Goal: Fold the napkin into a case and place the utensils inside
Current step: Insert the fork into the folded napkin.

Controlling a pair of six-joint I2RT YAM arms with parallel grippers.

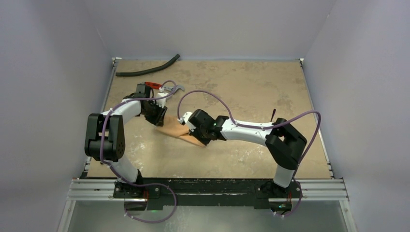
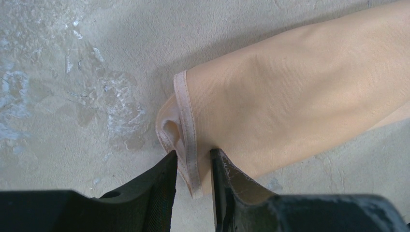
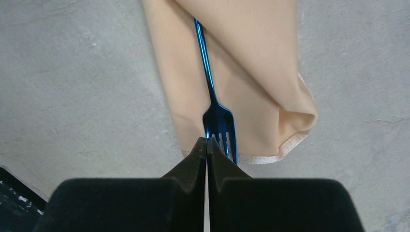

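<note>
Fingertips first: my right gripper (image 3: 207, 141) is clenched, both black pads pressed flat together with no gap showing. Just beside the tips, on their right, sit the tines of the blue fork (image 3: 218, 121); whether a tine is nipped between the pads I cannot tell. From there the fork's handle runs straight away from me along the lower layer of the peach napkin (image 3: 251, 63) and slips under the upper flap.

Over to my left gripper (image 2: 193, 152): jaws part-way apart, 1 finger each side of the stitched hem (image 2: 186, 121), which stands up on edge between them, bare cloth showing beside it, so not clamped. That hem curls up here, leaving a small pocket mouth.

From above, the napkin is a narrow folded strip lying slantwise mid-table (image 1: 241, 87), my 2 grippers at its opposite ends. A slim dark spoon (image 1: 273, 113) pokes out by my right elbow, mostly hidden. At the far left edge lie the curved black hose (image 1: 147, 70) and, nearer, the red-handled wrench (image 1: 154, 85).
</note>
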